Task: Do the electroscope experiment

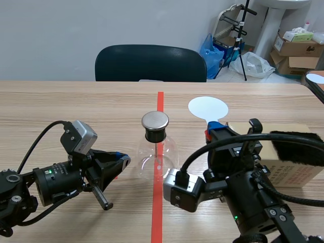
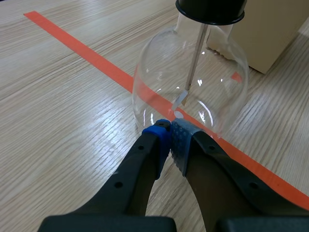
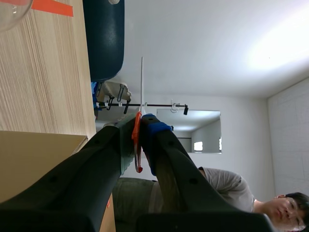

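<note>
Over the worktop [image 1: 76, 101], right claw [image 1: 213, 132] grips a white paddle [image 1: 208, 108], likely bound next for the cap [image 1: 155, 120] of the flask [image 1: 156, 154]; left claw [image 1: 121, 159] clenched empty.

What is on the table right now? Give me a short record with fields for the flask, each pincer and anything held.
Electroscope: clear glass flask with black stopper and round metal cap, upright on the orange-red tape line
Left pincer: shut on nothing, tips low beside the flask; contact unclear
Right pincer: shut on white round paddle with orange handle, disc up, apart from the flask
Nearby: tan cardboard box beside the right arm
</note>
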